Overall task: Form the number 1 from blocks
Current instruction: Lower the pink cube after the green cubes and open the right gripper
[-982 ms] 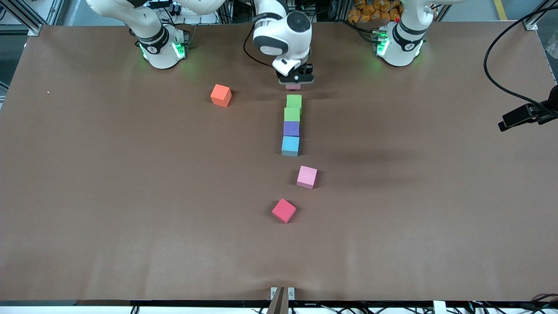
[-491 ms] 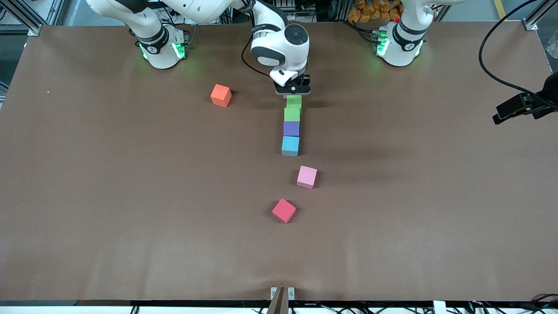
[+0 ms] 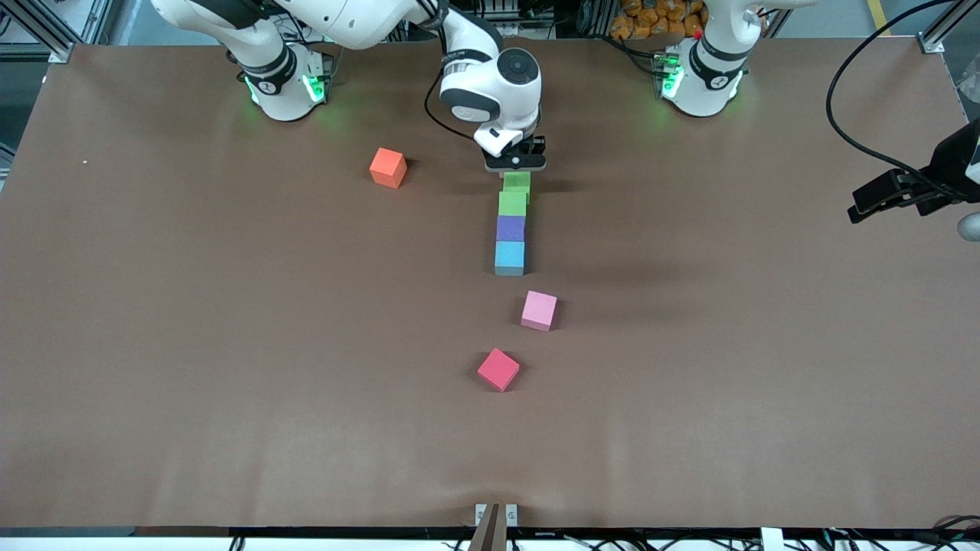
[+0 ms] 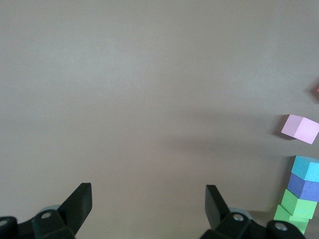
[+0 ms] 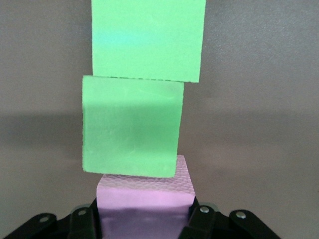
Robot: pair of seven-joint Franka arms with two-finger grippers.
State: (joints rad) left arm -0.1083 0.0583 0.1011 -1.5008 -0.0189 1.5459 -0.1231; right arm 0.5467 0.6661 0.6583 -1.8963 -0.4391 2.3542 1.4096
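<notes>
Front view: the right claw [image 3: 515, 162] sits low at the far end of a line of blocks on the worktop [image 3: 191, 344], gripping a pink block [image 5: 144, 196] that touches the first green block [image 3: 517, 182]. The right wrist view shows the pink block clenched between the fingers [image 5: 82, 224], pressed against that green block and set slightly askew to it. From there the line runs toward the front camera: second green block [image 3: 512, 203], purple block [image 3: 511, 228], blue block [image 3: 510, 256], each touching the next.

Three blocks lie loose. A second pink block [image 3: 539, 310] sits near the blue end of the line but apart from it; the red block [image 3: 498, 369] lies nearer the camera again; the orange block [image 3: 387, 167] rests toward the right arm's end, beside the line's far end and well apart from it.

The left claw [image 4: 148, 211] waits with jaws released over bare worktop at the left arm's end.

By the look of it, the numeral's stem is just past halfway: five of eight blocks are in line, if the held one is let go where it stands. The loose pink, red and orange blocks are left to place.
</notes>
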